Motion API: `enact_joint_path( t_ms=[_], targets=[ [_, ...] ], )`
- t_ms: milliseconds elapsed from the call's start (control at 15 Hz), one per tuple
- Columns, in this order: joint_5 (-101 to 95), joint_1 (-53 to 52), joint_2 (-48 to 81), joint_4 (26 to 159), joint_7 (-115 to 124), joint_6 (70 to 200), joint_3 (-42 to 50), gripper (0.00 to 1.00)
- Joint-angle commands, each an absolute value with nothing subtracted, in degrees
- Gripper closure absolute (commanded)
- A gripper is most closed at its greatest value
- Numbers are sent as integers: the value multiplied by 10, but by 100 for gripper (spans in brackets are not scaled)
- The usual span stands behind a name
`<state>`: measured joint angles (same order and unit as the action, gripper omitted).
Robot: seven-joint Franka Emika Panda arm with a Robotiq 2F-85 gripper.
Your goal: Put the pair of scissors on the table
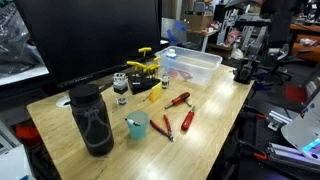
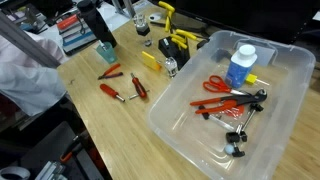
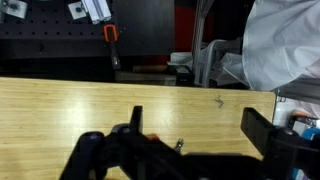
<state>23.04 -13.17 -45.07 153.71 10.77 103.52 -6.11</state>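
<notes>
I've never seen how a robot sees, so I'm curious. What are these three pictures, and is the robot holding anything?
All three pictures show the same moment from different cameras. Two cameras stand off to the side and look at a big wooden table. The third rides on the robot arm's wrist, so at the bottom of its picture you see the robot's own dark fingers. They are spread apart and seem to hold nothing.

On the table are a black bottle, a greenish cup, red-handled tools and a clear plastic box. Inside the box lie red scissors, a blue bottle and black clamps. The robot's job is to put the scissors on the table. That is not yet done.
</notes>
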Motion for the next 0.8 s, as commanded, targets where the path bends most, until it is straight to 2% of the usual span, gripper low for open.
enact_joint_path(
  t_ms=[0, 400, 733],
  targets=[
    [238, -117, -451, 1535, 100, 1030, -73, 0],
    [238, -117, -451, 1535, 100, 1030, -73, 0],
    [245, -58, -441, 1543, 187, 1099, -77, 0]
  ],
)
